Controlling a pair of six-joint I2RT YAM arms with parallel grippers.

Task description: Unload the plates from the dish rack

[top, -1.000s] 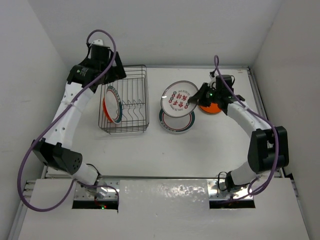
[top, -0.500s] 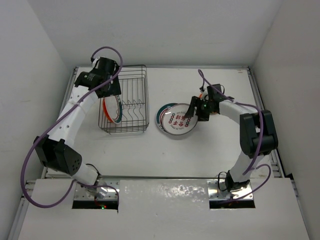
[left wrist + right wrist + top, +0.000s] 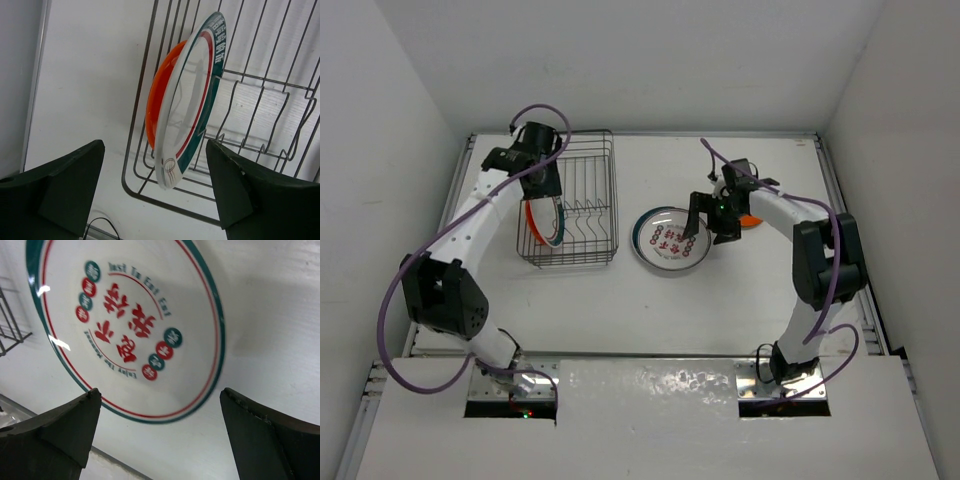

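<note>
1. Plates in the dish rack (image 3: 588, 212): a white plate with teal-and-red rim (image 3: 190, 100) and an orange plate (image 3: 159, 95) stand on edge, face to face, at the rack's left end
2. Left gripper (image 3: 155, 150): fingers apart, one on each side of the two standing plates, touching neither
3. Plate with red motifs (image 3: 130, 325): lying on top of another teal-rimmed plate on the table (image 3: 620, 300), just right of the rack
4. Right gripper (image 3: 160, 395): fingers spread wide above this plate, holding nothing
5. Second orange plate (image 3: 750, 219): on the table, partly hidden by the right arm
</note>
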